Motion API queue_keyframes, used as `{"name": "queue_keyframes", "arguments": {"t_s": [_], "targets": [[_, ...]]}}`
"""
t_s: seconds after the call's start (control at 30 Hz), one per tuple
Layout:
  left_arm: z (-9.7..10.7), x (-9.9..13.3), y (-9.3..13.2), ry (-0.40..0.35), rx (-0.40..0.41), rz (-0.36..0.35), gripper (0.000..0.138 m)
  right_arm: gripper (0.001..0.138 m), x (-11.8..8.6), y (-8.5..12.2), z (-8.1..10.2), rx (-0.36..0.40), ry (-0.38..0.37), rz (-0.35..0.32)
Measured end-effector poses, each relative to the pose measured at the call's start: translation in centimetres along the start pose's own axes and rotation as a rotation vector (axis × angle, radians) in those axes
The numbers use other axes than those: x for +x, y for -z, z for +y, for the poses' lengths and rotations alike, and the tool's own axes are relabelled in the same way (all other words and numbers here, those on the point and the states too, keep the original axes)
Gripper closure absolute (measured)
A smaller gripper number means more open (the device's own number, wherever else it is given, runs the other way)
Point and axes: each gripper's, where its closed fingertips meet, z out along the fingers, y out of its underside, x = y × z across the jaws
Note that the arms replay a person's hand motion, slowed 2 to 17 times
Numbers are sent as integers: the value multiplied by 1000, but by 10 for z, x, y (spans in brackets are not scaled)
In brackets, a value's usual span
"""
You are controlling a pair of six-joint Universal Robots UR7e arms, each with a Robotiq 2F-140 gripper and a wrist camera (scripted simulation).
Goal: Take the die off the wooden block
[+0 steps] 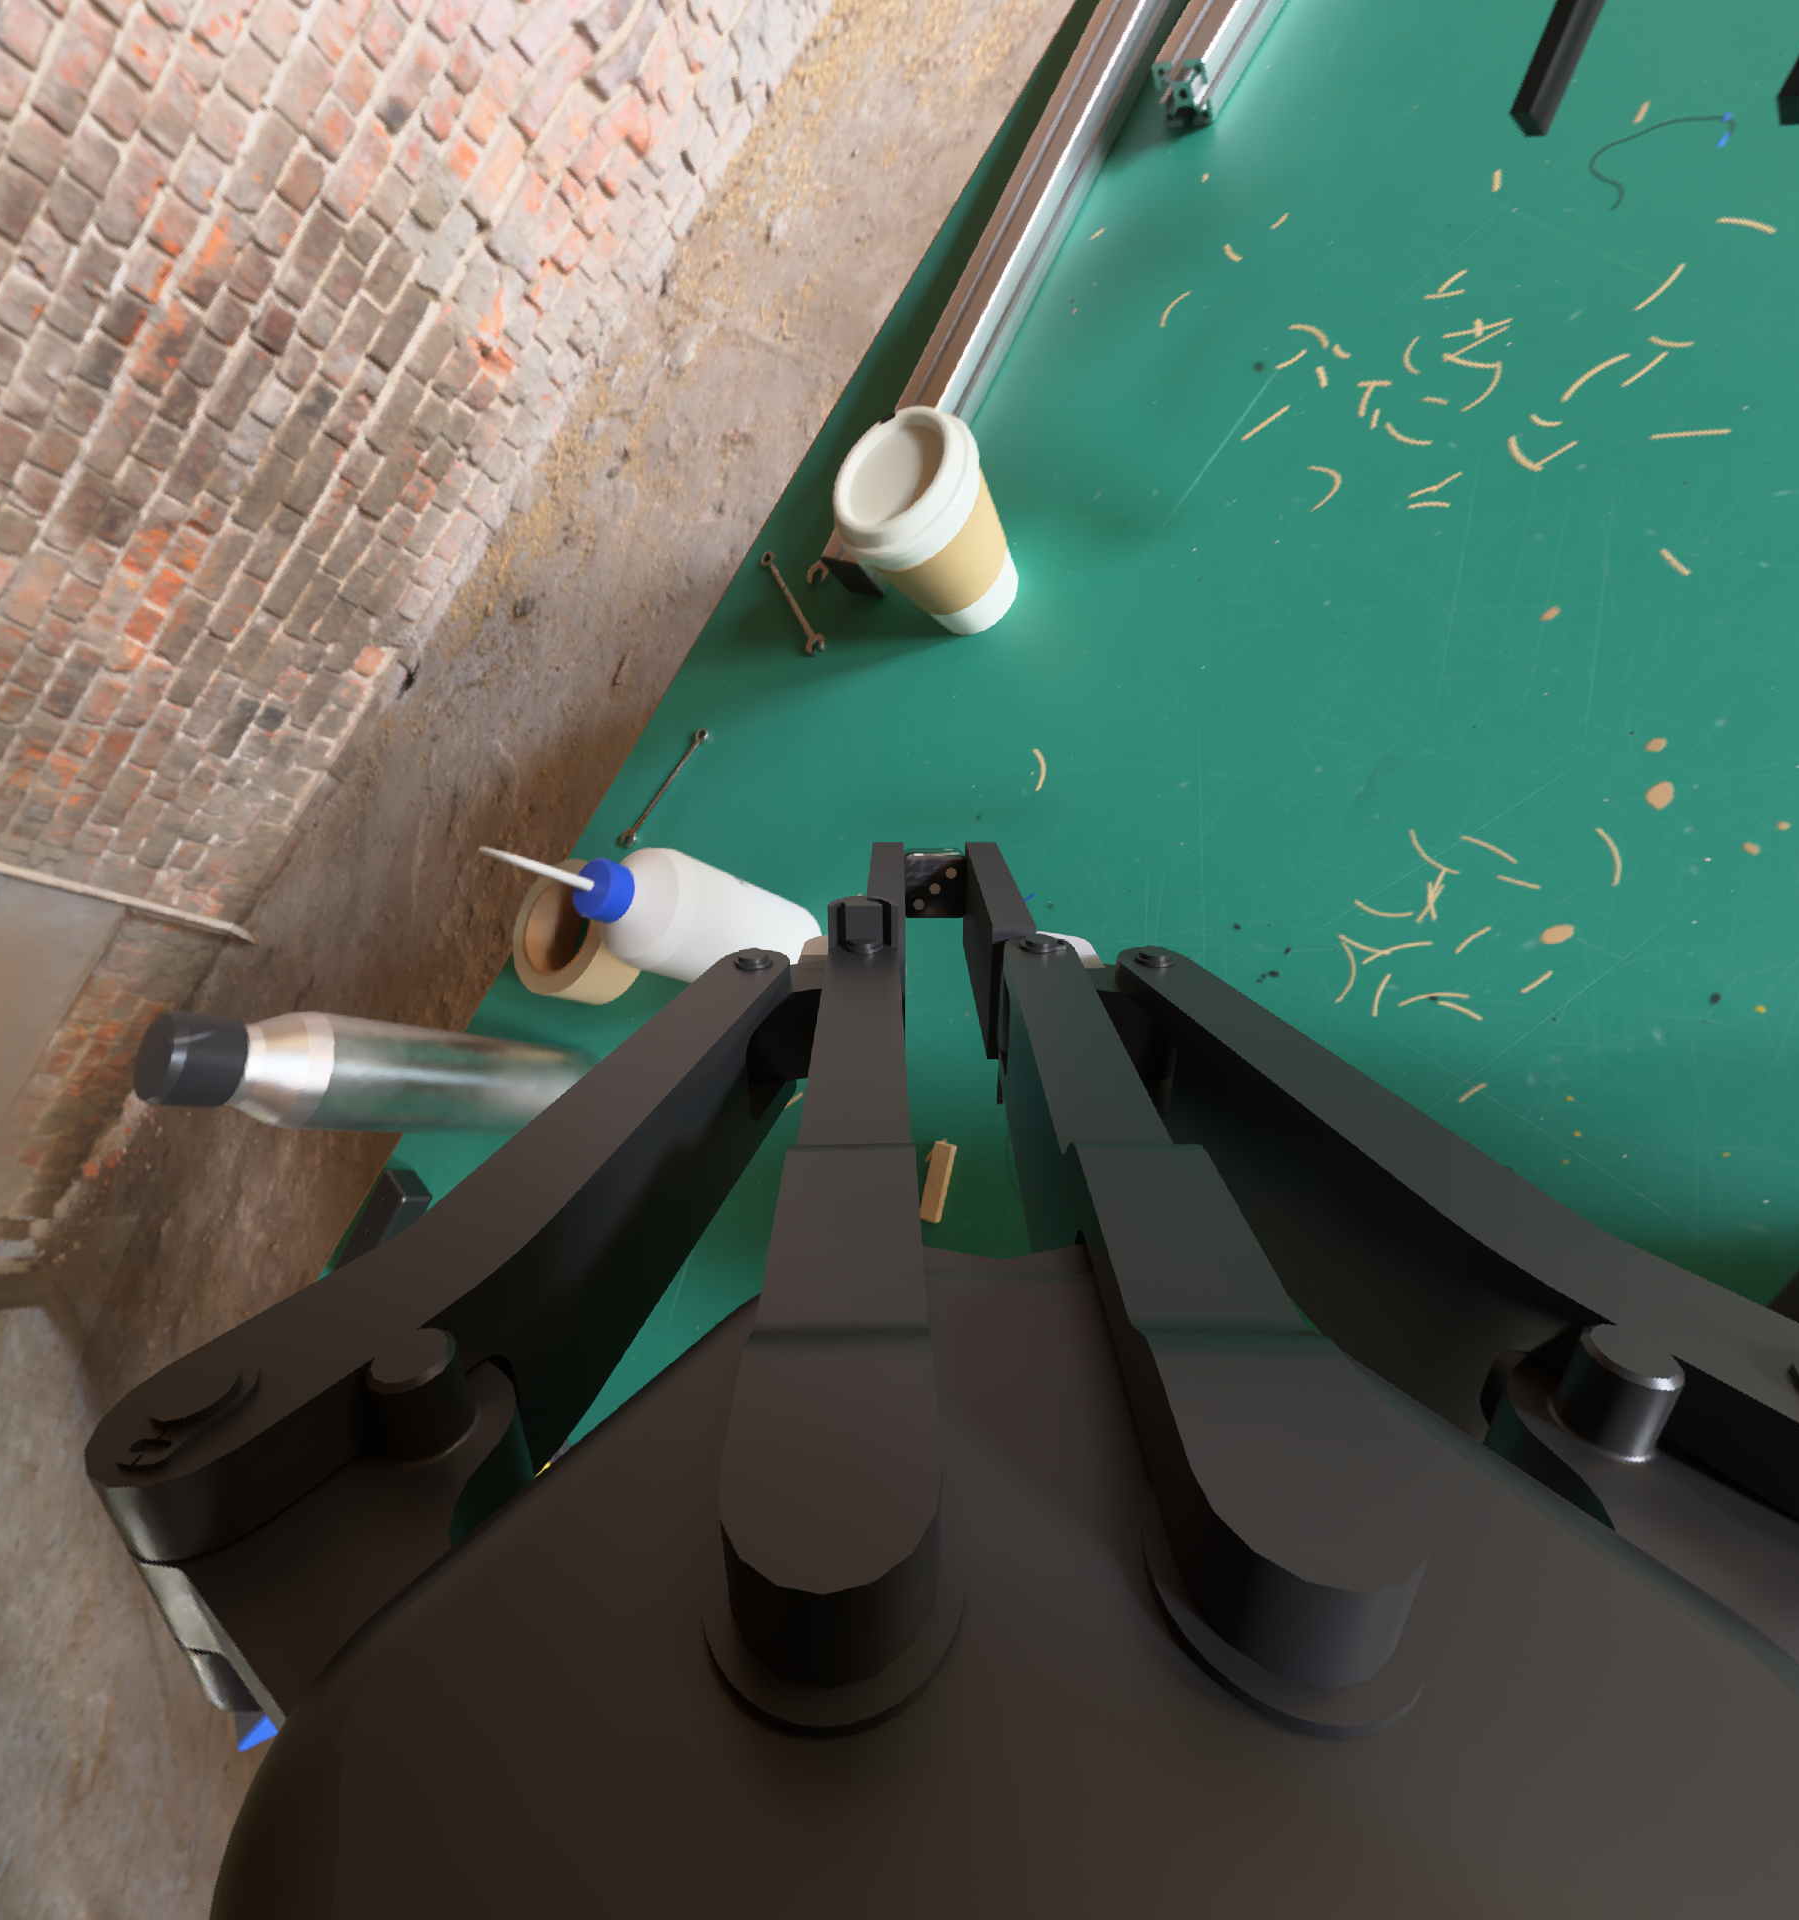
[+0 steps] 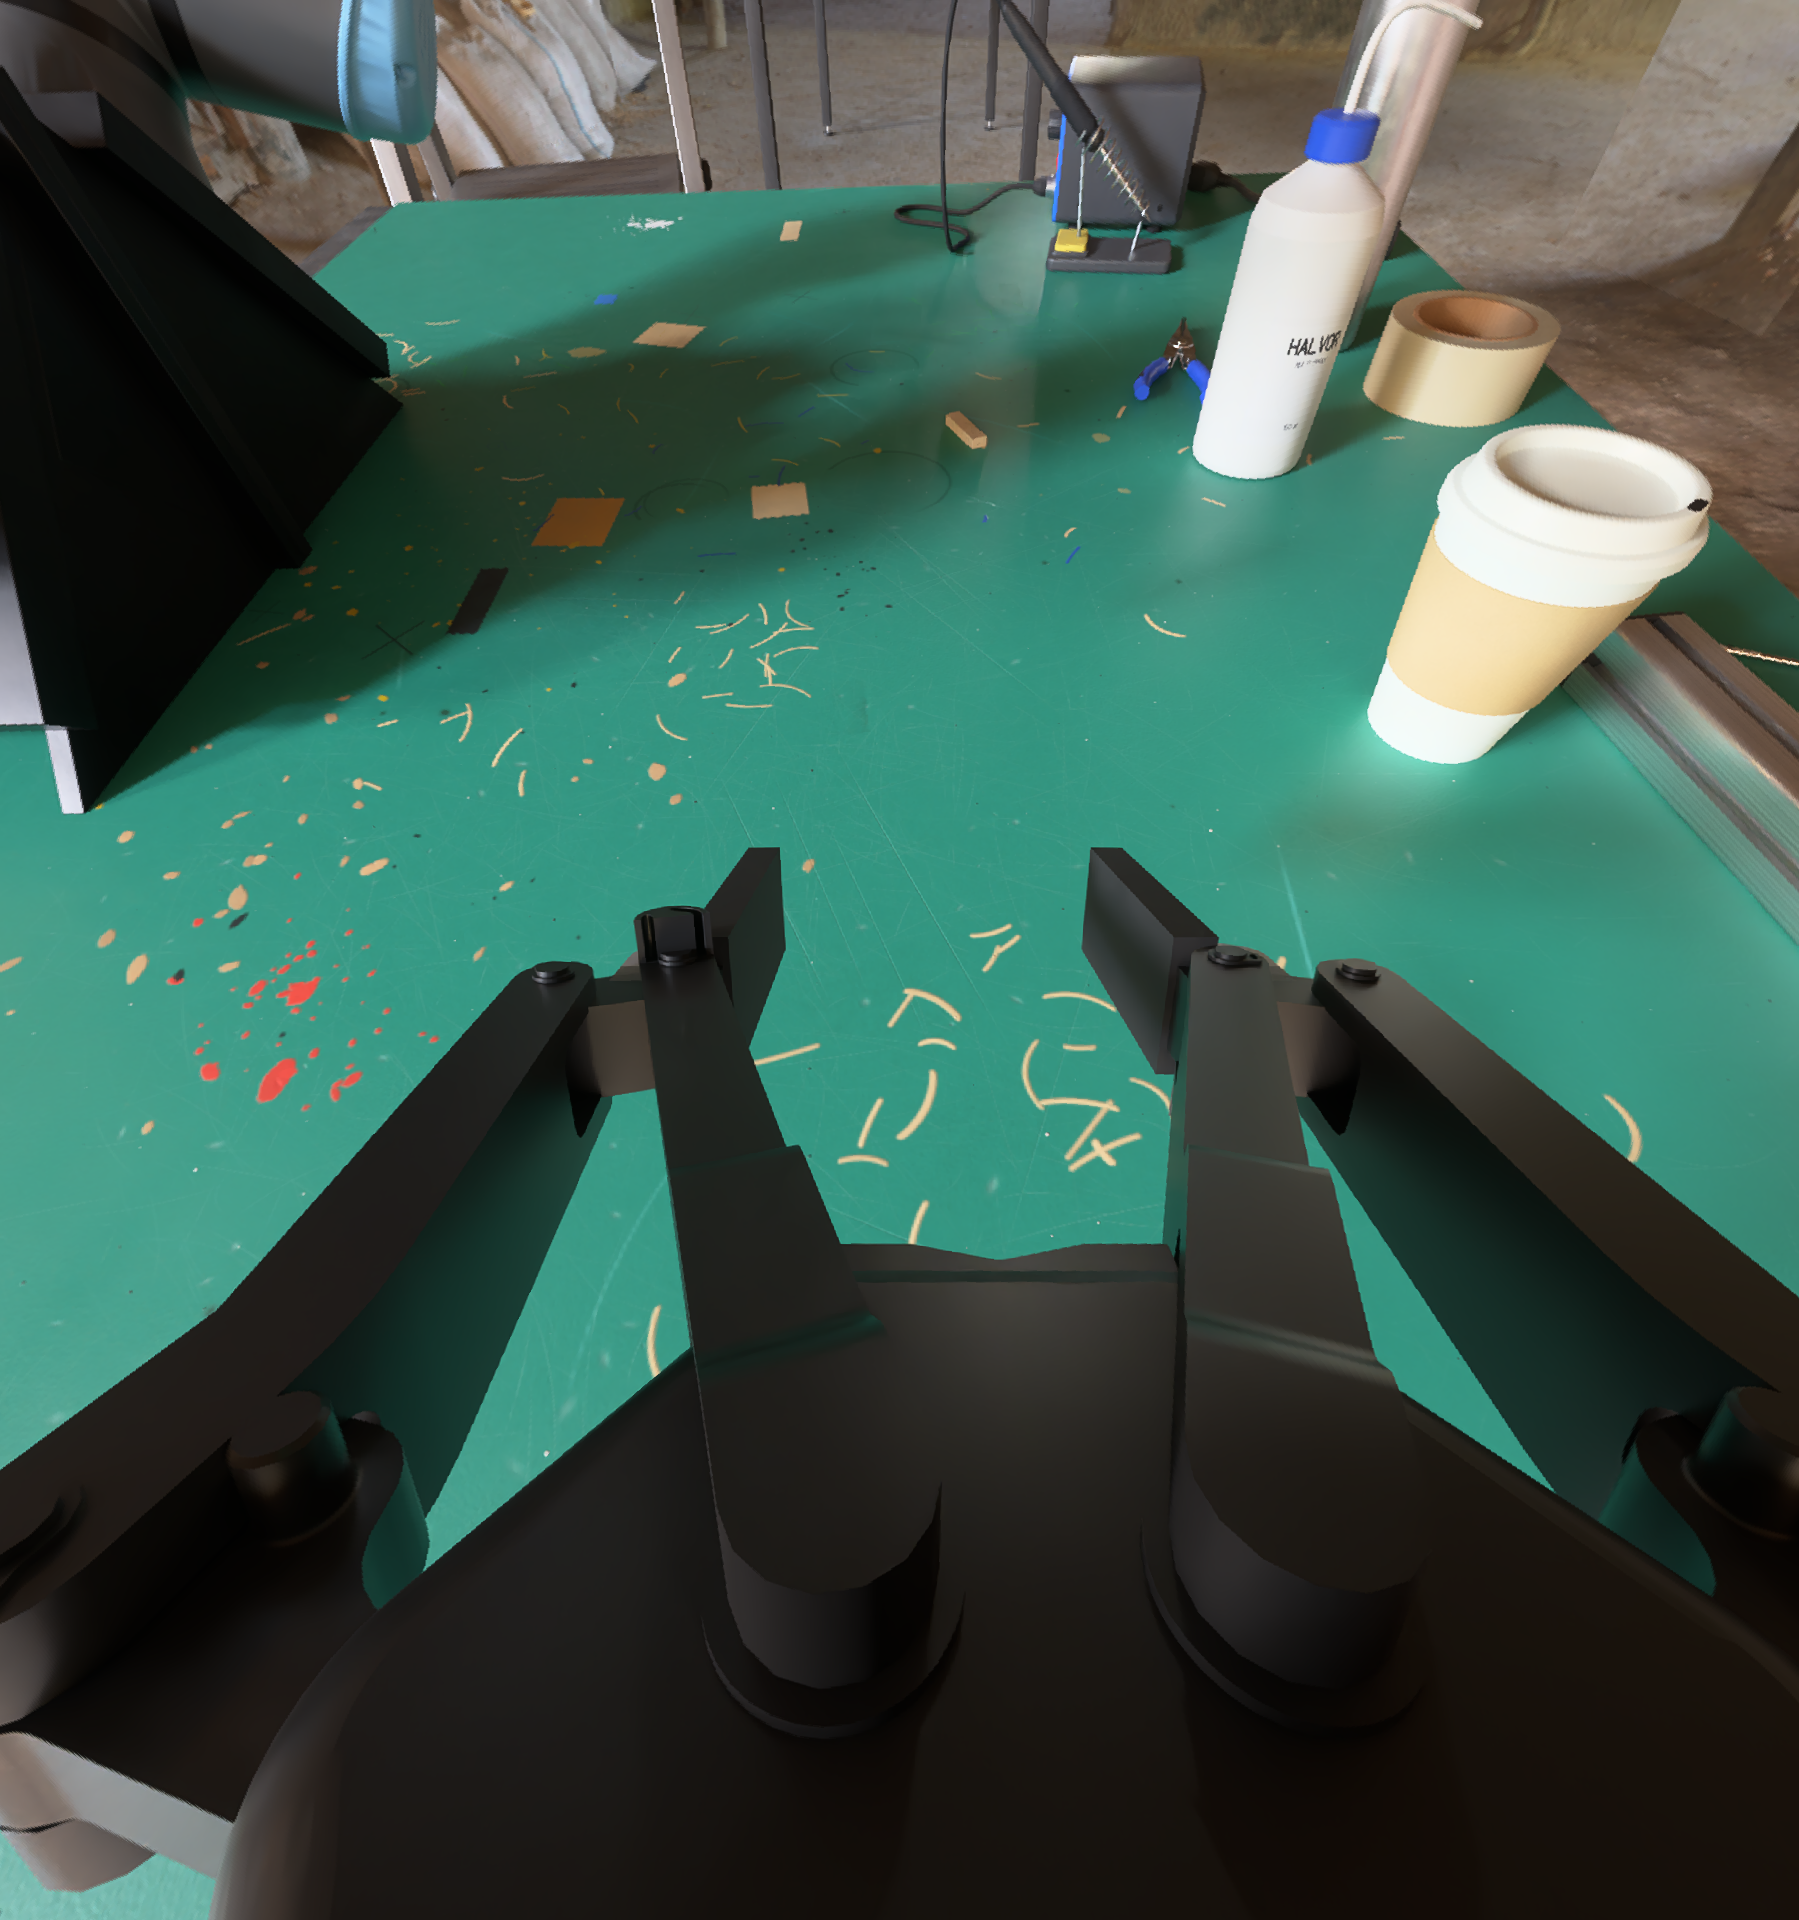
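Note:
In the left wrist view my left gripper [image 1: 934,881] is shut on a small black die [image 1: 933,885] with white pips, pinched between the two fingertips above the green table [image 1: 1290,675]. A small wooden block [image 1: 936,1179] lies on the table below, seen between the fingers, apart from the die. In the right wrist view my right gripper [image 2: 934,904] is open and empty over the table [image 2: 926,623]. A small wooden block [image 2: 966,429] lies far ahead of it with nothing on it. The die does not show in the right wrist view.
A paper coffee cup [image 1: 921,520] [image 2: 1529,592], a white squeeze bottle [image 1: 697,914] [image 2: 1279,312], a tape roll [image 1: 562,940] [image 2: 1461,353] and two small wrenches [image 1: 791,603] stand near the table edge. An aluminium rail [image 2: 1726,727] runs along that side. A soldering station [image 2: 1123,156] is at the far end.

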Motion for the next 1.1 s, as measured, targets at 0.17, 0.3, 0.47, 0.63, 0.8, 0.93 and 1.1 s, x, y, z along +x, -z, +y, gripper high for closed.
{"name": "queue_keyframes", "arguments": {"t_s": [0.17, 0.3, 0.47, 0.63, 0.8, 0.93, 1.1], "targets": [[-13, 23, -5, -30, 11, 14, 123, 62, -3, 2, 1, 5, 2, 4], [-20, 42, -13, -50, -1, 26, 123, 62, -5, 4, 1, 9, 2, 7], [-25, 64, -25, -67, -24, 37, 123, 62, -7, 6, 1, 10, 1, 10], [-26, 86, -40, -67, -47, 55, 123, 62, -10, 7, 2, 7, 2, 13], [-26, 107, -56, -58, -70, 78, 123, 62, -12, 7, 3, 2, 5, 15], [-26, 123, -70, -45, -83, 106, 123, 62, -14, 6, 4, -5, 8, 14], [-25, 142, -87, -26, -96, 152, 123, 62, -16, 4, 6, -18, 11, 12]]}}
